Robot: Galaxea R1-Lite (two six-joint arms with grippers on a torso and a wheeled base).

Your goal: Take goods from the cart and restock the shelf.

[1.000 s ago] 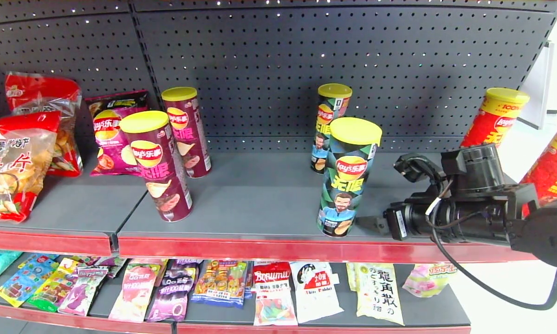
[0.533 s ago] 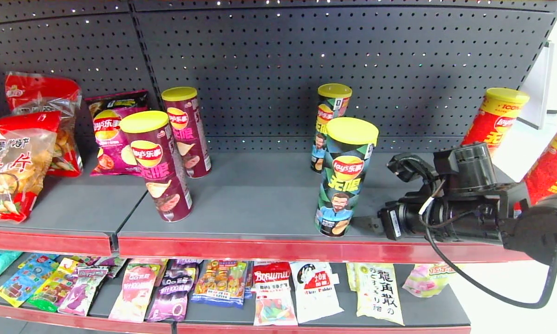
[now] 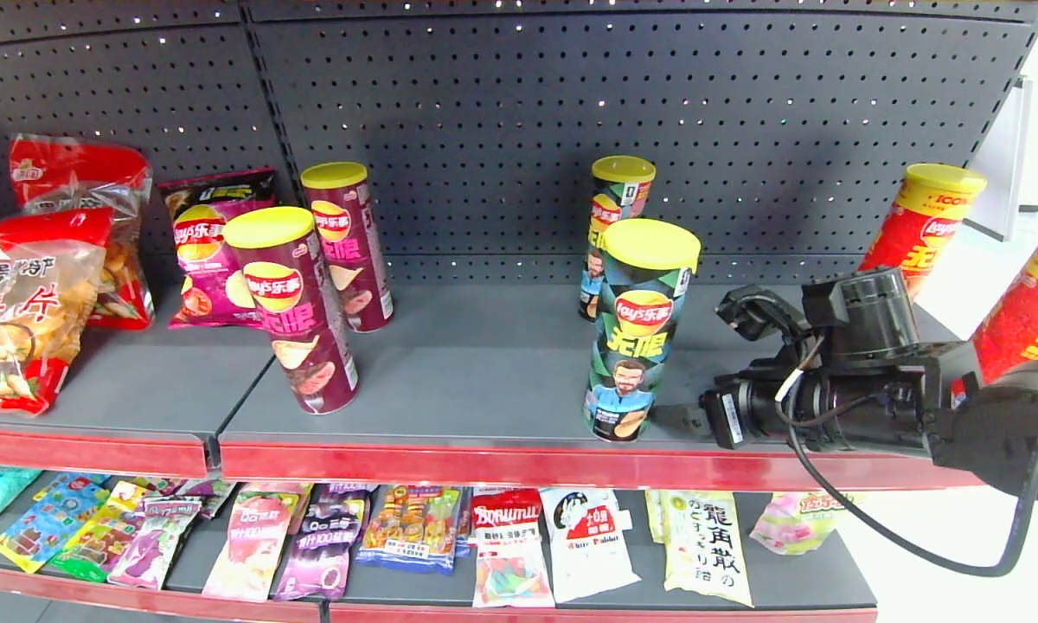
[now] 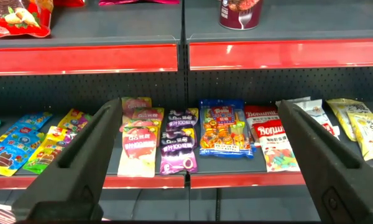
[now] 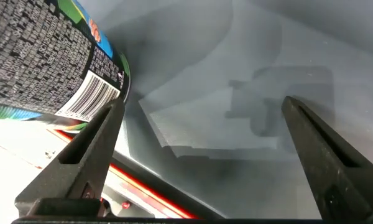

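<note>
Partly cut off, green can beside spread right end effector; left end effector spread.

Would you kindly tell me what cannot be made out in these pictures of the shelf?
- Head view: rear green can, lower half hidden by the front green can.
- Head view: far-right red can, cut by the picture's edge, base covered by the right arm.
- Right wrist view: whether the open right gripper touches the front green can; a finger covers the spot.
- Left wrist view: purple can, cut off by the picture's edge.
</note>
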